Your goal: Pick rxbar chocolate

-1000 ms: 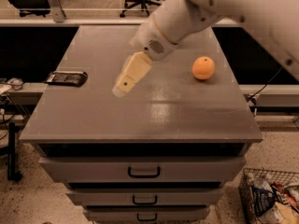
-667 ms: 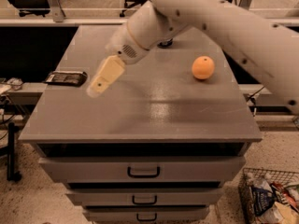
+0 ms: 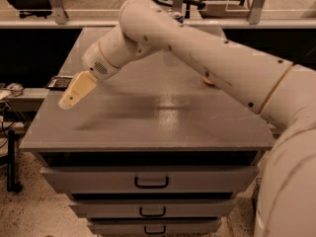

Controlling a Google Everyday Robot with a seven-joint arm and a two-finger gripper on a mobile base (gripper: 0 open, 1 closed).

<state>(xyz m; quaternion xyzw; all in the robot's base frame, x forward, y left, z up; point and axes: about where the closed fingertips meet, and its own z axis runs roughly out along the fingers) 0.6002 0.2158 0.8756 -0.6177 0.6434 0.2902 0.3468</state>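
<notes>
One snack bar (image 3: 58,83), dark wrapper, flat: lies at the left edge of the grey cabinet top (image 3: 163,117), partly covered in view by the gripper.

One gripper (image 3: 69,100), pale tan, on a white arm (image 3: 197,48) reaching across from the right. It hangs over the left part of the top, just beside the bar on the camera's side, tip slanted down and left. No contact with the bar is apparent. Apart or together: cannot tell.

One orange fruit (image 3: 209,81): mostly hidden behind the arm, well apart from the bar.

Step in hand, as judged: approach, with the grasp not yet made.

Next move calls for bringing the gripper over the bar, squaring it across the narrow width, and lowering close to the top.
</notes>
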